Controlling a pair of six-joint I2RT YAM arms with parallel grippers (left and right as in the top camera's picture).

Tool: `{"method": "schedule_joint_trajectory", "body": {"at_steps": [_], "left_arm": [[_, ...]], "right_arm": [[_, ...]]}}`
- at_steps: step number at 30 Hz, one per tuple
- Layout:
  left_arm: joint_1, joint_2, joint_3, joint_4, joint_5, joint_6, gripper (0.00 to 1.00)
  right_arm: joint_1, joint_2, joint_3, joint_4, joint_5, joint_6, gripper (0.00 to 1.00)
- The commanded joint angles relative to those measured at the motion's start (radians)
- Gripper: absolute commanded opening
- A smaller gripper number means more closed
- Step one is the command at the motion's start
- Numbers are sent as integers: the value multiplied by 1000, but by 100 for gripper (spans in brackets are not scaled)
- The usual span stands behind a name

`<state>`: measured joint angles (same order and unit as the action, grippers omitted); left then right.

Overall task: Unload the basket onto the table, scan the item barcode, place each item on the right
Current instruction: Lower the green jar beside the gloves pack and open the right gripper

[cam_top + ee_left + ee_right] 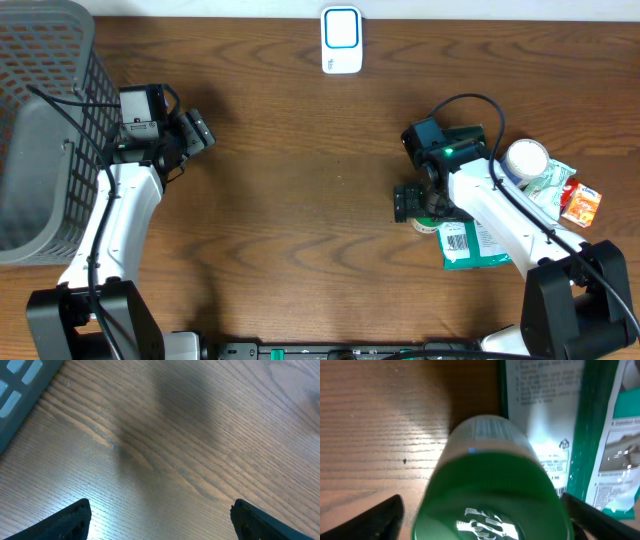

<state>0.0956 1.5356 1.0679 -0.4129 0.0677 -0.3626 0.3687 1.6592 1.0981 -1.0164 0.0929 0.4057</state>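
Grey mesh basket (50, 60) occupies the far left of the brown wooden table (300, 220). Left pincer (198, 131) hovers beside it, wide and empty, clear of the work. White-and-blue barcode scanner (341, 40) sits at the far centre edge, unobstructed. Right pincer (482, 505) straddles the green-capped pale bottle (490, 475), fingers wide, apparently unclamped. Green printed packet (472, 245) lies just beside, crowding the grasp.

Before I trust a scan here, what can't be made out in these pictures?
- White bottle with green cap: right wrist view, too close and blurred; overhead, mostly hidden under the right end effector.
- Green flat packet: overhead, partly covered by the right arm; barcode too small to read.
- Grey mesh basket: overhead, cut off by the left edge.
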Motion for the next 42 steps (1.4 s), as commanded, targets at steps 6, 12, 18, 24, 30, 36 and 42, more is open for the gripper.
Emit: {"method": "schedule_joint_trajectory", "body": {"at_steps": [6,12,18,24,30,36,42], "left_arm": [[2,-1,11,0,-13,6,89],[2,-1,11,0,-13,6,89],[2,-1,11,0,-13,6,89],[2,-1,11,0,-13,6,89],[2,-1,11,0,-13,6,89],[2,-1,11,0,-13,6,89],[2,-1,11,0,-13,6,89]], "right_arm": [[-10,-19,211,-134,-2,-60,99],[-37,-19,391,-152,-152,-261,99],[-58,-19,410,-135,-143,-273,99],[-56,-19,410,-135,-143,-273,99],[-56,-19,410,-135,-143,-273,99],[-57,-19,410,-135,-143,-273,99],[-55,-19,408,-135,-119,-307,99]]}}
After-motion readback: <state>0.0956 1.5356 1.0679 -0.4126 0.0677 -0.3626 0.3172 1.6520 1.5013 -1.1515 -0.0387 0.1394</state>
